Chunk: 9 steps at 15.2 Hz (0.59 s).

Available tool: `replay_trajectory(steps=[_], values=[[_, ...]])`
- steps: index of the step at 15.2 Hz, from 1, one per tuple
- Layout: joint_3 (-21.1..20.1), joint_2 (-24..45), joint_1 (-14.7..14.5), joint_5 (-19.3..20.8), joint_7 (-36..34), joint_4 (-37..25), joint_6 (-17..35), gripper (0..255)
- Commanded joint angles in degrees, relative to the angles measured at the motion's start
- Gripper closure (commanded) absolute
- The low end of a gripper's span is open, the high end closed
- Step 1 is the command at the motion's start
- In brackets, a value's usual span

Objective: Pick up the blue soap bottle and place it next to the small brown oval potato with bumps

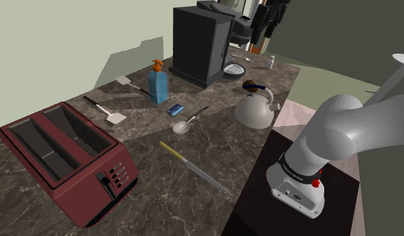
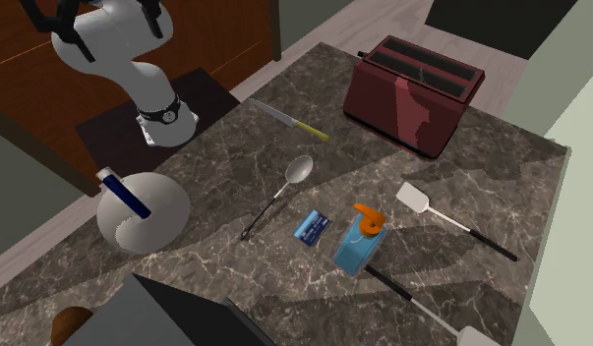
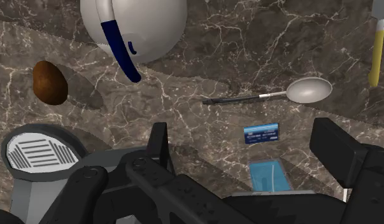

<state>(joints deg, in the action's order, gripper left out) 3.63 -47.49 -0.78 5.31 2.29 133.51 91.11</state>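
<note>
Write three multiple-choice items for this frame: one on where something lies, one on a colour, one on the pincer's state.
1. What lies between the spoon and the soap bottle?
A. the knife
B. a blue card
C. the potato

2. What colour is the soap bottle's pump?
A. orange
B. white
C. green

3. How is the pincer?
A. shut on the soap bottle
B. shut on the spoon
C. open, holding nothing

Answers:
1 B: in the second exterior view the blue card sits on the marble between the spoon and the soap bottle.
2 A: the pump on top of the blue body is orange.
3 C: in the wrist view its fingers stand apart and clasp nothing.
</note>
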Motion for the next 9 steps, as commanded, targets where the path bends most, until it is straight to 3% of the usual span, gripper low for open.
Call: replay_trajectory(steps=[1,9], values=[[0.0,0.0,0.0,0.0,0.0,0.0,0.0,0],[-3.1,15.0,-1.5,-2.1,-4.9,-3.6,10.8,0]])
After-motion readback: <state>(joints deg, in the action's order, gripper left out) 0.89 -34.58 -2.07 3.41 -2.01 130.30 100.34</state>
